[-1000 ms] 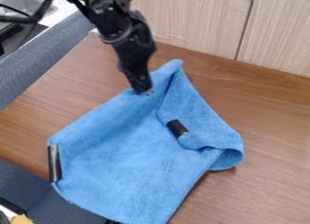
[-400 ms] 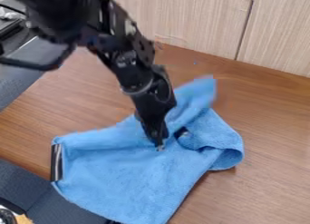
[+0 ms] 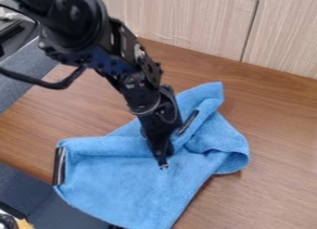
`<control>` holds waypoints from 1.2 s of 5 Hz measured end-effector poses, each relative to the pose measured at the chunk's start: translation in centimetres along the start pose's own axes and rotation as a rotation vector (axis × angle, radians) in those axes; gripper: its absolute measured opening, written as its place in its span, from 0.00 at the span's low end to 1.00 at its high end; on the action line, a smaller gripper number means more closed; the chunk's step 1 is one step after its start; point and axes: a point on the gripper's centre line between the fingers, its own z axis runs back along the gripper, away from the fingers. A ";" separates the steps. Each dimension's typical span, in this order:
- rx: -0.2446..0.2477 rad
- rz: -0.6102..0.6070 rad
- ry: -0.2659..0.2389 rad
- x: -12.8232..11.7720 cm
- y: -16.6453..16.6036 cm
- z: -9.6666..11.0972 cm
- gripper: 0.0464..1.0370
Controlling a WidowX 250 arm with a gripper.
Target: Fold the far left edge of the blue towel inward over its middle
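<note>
Pinched between the closed fingers (image 3: 160,152) of the black gripper (image 3: 163,166): a bit of the blue cloth (image 3: 117,177), at the lower edge of a folded-over part. Pointed the fingertips down and slightly toward five o'clock, low over the middle of the cloth. Took all clock directions from those tips, with twelve o'clock toward the top of the view.

Found a dark strip (image 3: 189,123) on the cloth at one o'clock, slanted, just beside the gripper, and a raised corner of cloth farther out the same way. Saw a curled, rounded fold at three o'clock, and a longer black strip (image 3: 59,166) at nine o'clock, upright along the cloth's edge. Traced the cloth on to six o'clock, down to the view's lower edge.

Followed the black arm (image 3: 93,42) up toward eleven o'clock, with a black cable (image 3: 59,85) looped beside it. Noted the brown wooden table (image 3: 282,177) under the cloth, bare at three o'clock. Met a grey-blue padded surface (image 3: 22,77) at ten o'clock and a darker one (image 3: 28,191) at eight. Reached a pale wood-grain panel (image 3: 192,19) beyond the table, from twelve to two o'clock, with a dark seam at one.
</note>
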 end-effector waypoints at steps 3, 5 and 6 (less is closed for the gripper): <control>-0.028 -0.010 0.036 0.1 -0.2 1.3 0.77; -0.016 -0.035 0.005 1.1 0.4 3.2 0.97; -0.004 -0.036 -0.022 2.0 0.9 5.1 0.96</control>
